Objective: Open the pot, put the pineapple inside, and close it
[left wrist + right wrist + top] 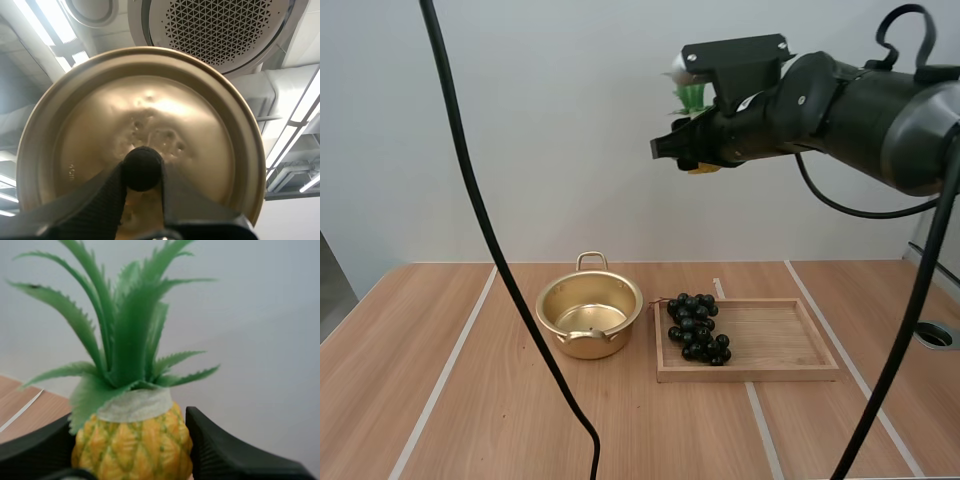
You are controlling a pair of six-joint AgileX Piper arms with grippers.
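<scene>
Right end effector [692,148]: clamped on the pineapple [134,445], fingers [235,452] on either flank of the yellow body, green crown pointing away from the wrist; high above the desk [460,400].
Left end effector [142,175]: pinched on the black knob [142,161] of the lid [200,125], gold top facing the wrist (lid already off the pot).
Pot [590,312]: open, nothing seen inside, well below the right end effector and off toward the left arm's side.
Tray [790,345]: almost straight beneath the right end effector; grapes [698,326] at its near-pot end, just beside the pot.
Step in hand: carrying the pineapple over to the pot (a judgement).
Doing it well: travel sideways at height until centred over the mouth, then descend; steer clear of the grapes; release only with the body low inside the rim; hold the lid aside until the right arm is out.
Risk: tall leaves likely to stand above the rim and stop the lid seating (laying the fruit over may help).
</scene>
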